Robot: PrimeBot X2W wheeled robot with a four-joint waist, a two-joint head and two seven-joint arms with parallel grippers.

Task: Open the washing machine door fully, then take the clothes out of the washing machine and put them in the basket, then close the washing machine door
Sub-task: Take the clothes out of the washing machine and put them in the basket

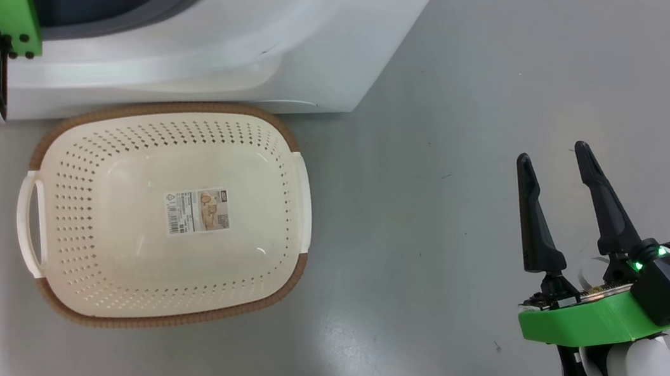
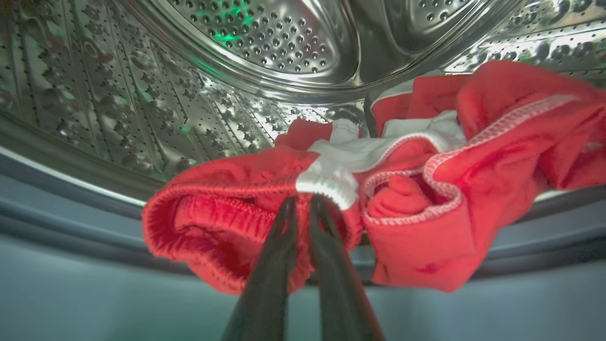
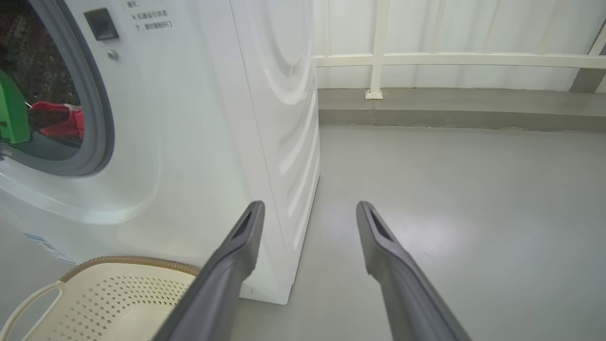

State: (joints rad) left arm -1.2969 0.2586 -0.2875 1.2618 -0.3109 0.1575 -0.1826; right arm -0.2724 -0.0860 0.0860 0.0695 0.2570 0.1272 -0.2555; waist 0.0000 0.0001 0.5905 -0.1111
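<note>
The left tool [image 2: 301, 204], fingers nearly pressed together, pinches the red clothes [image 2: 426, 213] at a hem beside white trim. The heap lies at the front of the drum [image 2: 265, 38], draped over its lip. The right tool [image 1: 553, 152] stands spread above the floor [image 1: 452, 68], well apart from the basket [image 1: 76, 214], which sits just before the washer [image 1: 301, 50].
</note>
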